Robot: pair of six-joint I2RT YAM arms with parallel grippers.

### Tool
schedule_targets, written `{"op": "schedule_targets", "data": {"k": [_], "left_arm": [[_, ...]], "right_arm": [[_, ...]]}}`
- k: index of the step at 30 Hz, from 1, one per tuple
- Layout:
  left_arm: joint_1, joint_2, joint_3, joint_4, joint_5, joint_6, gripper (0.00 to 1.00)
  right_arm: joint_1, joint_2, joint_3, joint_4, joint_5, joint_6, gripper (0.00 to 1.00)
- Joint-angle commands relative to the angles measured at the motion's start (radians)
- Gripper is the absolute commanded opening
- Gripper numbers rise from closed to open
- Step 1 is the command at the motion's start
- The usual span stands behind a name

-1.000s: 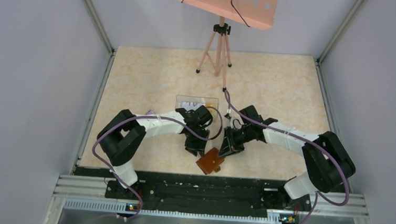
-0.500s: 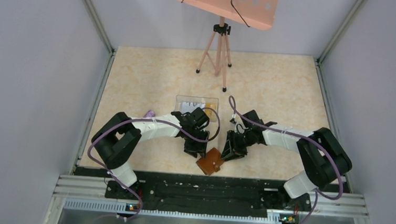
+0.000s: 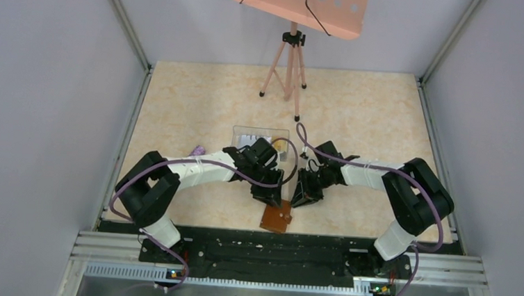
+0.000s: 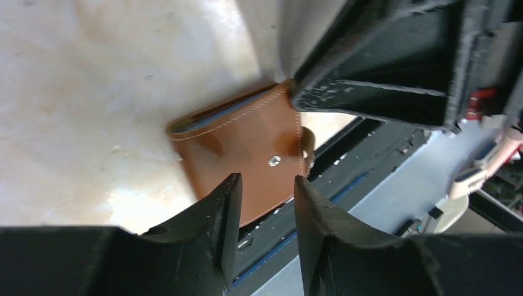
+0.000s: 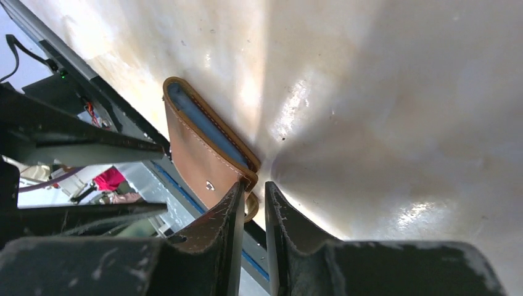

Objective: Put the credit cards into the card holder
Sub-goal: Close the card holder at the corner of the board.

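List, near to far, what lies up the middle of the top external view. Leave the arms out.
black mounting rail → card holder → clear plastic box → pink tripod

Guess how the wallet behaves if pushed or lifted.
Wallet: folded leather gaping along one side, so probably floppy; lifting one flap may just open it. On the glossy table it likely slides rather than tips. It sits at the near edge, so a push could drop it.
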Motion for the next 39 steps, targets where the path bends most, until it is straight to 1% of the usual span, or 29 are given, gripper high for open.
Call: {"op": "schedule_targets", "data": {"k": [1,3,10,13,16,20,24,26,27,30,32,33,38,39], "left_arm": [[-0.009,0.034,0.038,0.079,0.164,0.060,0.40],[-0.015,0.064,0.054,0.070,0.191,0.073,0.37],[-0.030,0.112,0.074,0.080,0.228,0.069,0.39],[-0.038,0.126,0.083,0.085,0.235,0.067,0.38],[-0.042,0.132,0.091,0.083,0.239,0.066,0.31],[-0.045,0.145,0.096,0.081,0.242,0.065,0.18],[-0.047,0.153,0.100,0.077,0.249,0.068,0.12],[-0.047,0.157,0.103,0.066,0.242,0.075,0.11],[-0.048,0.158,0.106,0.055,0.233,0.078,0.12],[-0.051,0.156,0.115,0.018,0.204,0.091,0.20],[-0.051,0.155,0.116,0.014,0.198,0.093,0.21],[-0.053,0.157,0.117,0.014,0.199,0.094,0.19],[-0.057,0.158,0.122,0.013,0.201,0.094,0.00],[-0.057,0.156,0.122,0.013,0.197,0.093,0.00]], "right_arm": [[0.006,0.014,0.002,0.028,0.017,-0.013,0.18],[0.006,0.014,-0.003,0.029,0.018,-0.013,0.17],[0.006,0.024,-0.009,0.029,0.015,-0.014,0.16],[0.006,0.030,-0.010,0.029,0.016,-0.014,0.15],[0.006,0.036,-0.010,0.027,0.015,-0.016,0.15],[0.005,0.038,-0.011,0.026,0.014,-0.016,0.14],[0.005,0.039,-0.013,0.027,0.015,-0.015,0.14],[0.005,0.040,-0.013,0.027,0.015,-0.015,0.14],[0.006,0.041,-0.013,0.026,0.015,-0.014,0.14],[0.006,0.040,-0.011,0.026,0.013,-0.014,0.14],[0.005,0.041,-0.011,0.026,0.013,-0.015,0.14],[0.005,0.042,-0.011,0.026,0.011,-0.016,0.14],[0.005,0.041,-0.011,0.024,0.011,-0.017,0.14],[0.006,0.041,-0.011,0.024,0.012,-0.016,0.14]]}}
